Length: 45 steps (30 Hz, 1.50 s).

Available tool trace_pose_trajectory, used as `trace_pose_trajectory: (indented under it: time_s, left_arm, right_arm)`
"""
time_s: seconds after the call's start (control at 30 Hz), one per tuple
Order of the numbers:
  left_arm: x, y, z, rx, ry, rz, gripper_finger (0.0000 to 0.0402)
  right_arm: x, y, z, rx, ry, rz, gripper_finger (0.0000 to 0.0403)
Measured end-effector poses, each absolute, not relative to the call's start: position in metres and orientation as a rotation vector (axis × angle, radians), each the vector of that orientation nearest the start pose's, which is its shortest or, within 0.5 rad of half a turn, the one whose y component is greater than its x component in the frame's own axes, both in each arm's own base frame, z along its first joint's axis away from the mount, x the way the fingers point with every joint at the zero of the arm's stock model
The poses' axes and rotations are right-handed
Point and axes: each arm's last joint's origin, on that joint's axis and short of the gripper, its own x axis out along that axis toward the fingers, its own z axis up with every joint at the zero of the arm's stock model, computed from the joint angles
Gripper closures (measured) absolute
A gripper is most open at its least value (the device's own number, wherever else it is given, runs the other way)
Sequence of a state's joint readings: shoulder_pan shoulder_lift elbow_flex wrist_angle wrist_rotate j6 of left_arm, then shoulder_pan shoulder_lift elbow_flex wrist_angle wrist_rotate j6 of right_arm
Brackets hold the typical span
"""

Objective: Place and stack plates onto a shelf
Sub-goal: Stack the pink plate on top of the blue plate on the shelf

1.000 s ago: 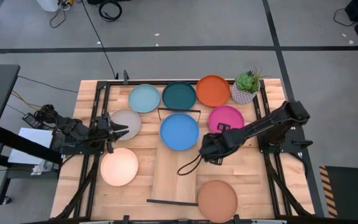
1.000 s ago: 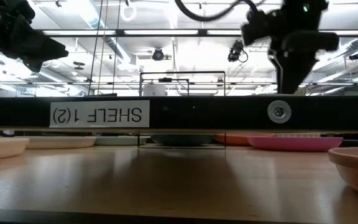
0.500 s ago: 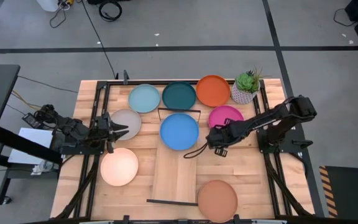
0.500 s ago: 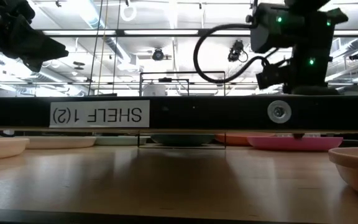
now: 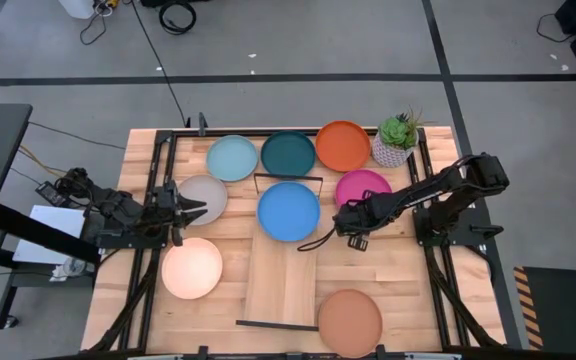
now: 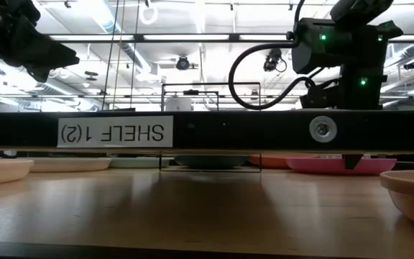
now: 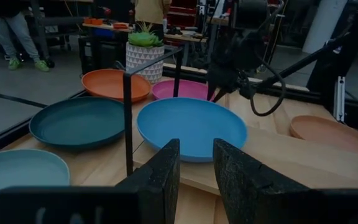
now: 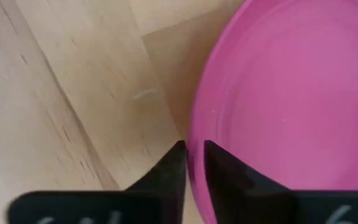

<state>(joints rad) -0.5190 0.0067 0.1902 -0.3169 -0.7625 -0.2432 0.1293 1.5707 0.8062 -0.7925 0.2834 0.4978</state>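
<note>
one right claw (image 8: 193, 163), pinching magenta plate (image 8: 291, 93) rim

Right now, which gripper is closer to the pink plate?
Right. The right gripper straddles the pink plate's rim; the left gripper waits across the table by the grey plate.
</note>
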Motion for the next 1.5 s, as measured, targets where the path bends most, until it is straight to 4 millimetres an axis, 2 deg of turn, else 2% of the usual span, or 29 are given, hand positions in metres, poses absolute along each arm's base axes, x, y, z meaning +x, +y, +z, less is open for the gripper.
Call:
trace_pose_trajectory:
  time_s: [0.1, 0.23, 0.37, 0.63, 0.73, 0.9, 1.17, 1.33, 1.5]
  left_arm:
    - [0.074, -0.02, 0.198, -0.177, 0.071, 0.24, 0.0299]
    - [0.075, -0.024, 0.202, -0.196, 0.055, 0.11, 0.0299]
    - [0.076, -0.027, 0.206, -0.181, 0.026, -0.022, 0.0299]
    - [0.075, -0.027, 0.213, -0.221, -0.04, -0.004, 0.0299]
    - [0.075, -0.027, 0.215, -0.232, -0.054, -0.005, 0.0299]
    - [0.075, -0.027, 0.215, -0.258, -0.056, -0.006, 0.0299]
    - [0.075, -0.027, 0.215, -0.264, -0.057, -0.007, 0.0299]
    - [0.075, -0.027, 0.214, -0.255, -0.047, -0.005, 0.0299]
    - [0.076, -0.027, 0.211, -0.239, -0.019, 0.001, 0.0299]
  right_arm:
    - [0.239, 0.024, 0.146, 0.109, 1.45, -0.469, 0.0384]
    - [0.245, 0.031, 0.155, 0.173, 1.449, -0.448, 0.0384]
    - [0.252, 0.05, 0.18, 0.166, 1.447, -0.425, 0.0386]
    - [0.267, 0.092, 0.237, 0.157, 1.304, -0.404, 0.039]
    - [0.273, 0.108, 0.252, 0.145, 1.25, -0.363, 0.039]
    - [0.292, 0.128, 0.255, 0.063, 1.25, -0.308, 0.039]
    - [0.348, 0.146, 0.258, -0.18, 1.294, -0.225, 0.039]
    - [0.382, 0.14, 0.26, -0.305, 1.263, -0.149, 0.0385]
    - [0.408, 0.117, 0.246, -0.36, 1.253, -0.119, 0.0383]
